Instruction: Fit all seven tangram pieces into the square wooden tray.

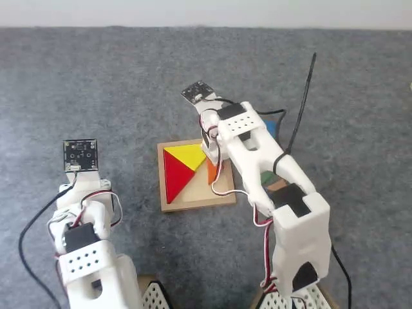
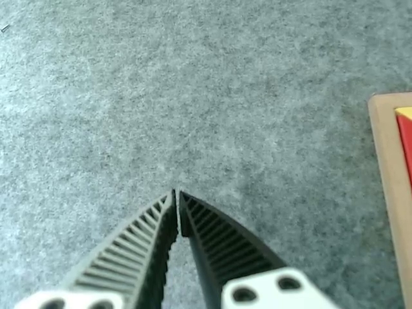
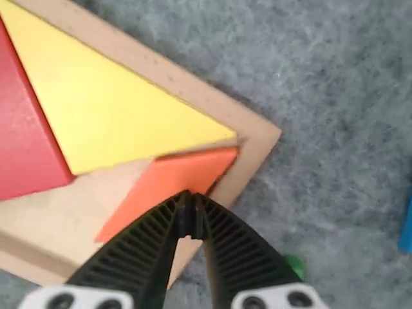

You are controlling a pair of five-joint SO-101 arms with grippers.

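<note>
blue piece [image 3: 407,225] and green piece [image 3: 293,264] lie on the grey tabletop [image 1: 96,84] beside the tray [image 1: 193,203], which holds a red triangle [image 1: 175,180], yellow triangle [image 1: 183,156] and orange piece [image 3: 174,180]; right gripper [image 3: 188,212], closed and empty, tips over the orange piece; left gripper [image 2: 176,196] closed, empty, above tabletop near the tray

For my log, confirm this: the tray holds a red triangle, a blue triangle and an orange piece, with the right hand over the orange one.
Wrong in one respect: the second one is a yellow triangle, not a blue one. The right wrist view shows it in the tray beside the red triangle, with the right hand over the orange piece.
</note>
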